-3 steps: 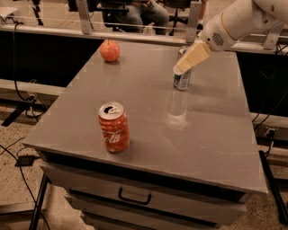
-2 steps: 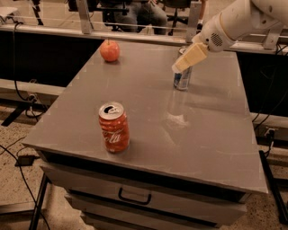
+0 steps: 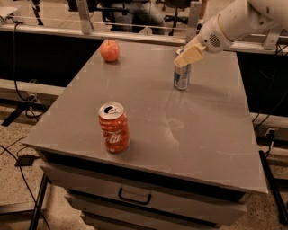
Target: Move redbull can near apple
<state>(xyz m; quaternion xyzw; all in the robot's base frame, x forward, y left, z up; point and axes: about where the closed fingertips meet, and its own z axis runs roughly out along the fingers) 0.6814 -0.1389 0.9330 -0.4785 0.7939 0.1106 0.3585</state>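
Observation:
The redbull can (image 3: 181, 77) stands upright on the grey table (image 3: 202, 134), at the back right of its middle. My gripper (image 3: 189, 55) is at the can's top and covers its upper rim; the white arm reaches in from the upper right. The apple (image 3: 110, 50) sits near the table's back left corner, well to the left of the can and a little farther back.
A red Coca-Cola can (image 3: 114, 127) stands upright near the table's front left. The table has a drawer with a handle (image 3: 134, 196) below its front edge. A railing and chairs (image 3: 135, 13) stand behind the table.
My gripper has shifted slightly to the left at the can's top. The can, the apple and the Coca-Cola can have not moved.

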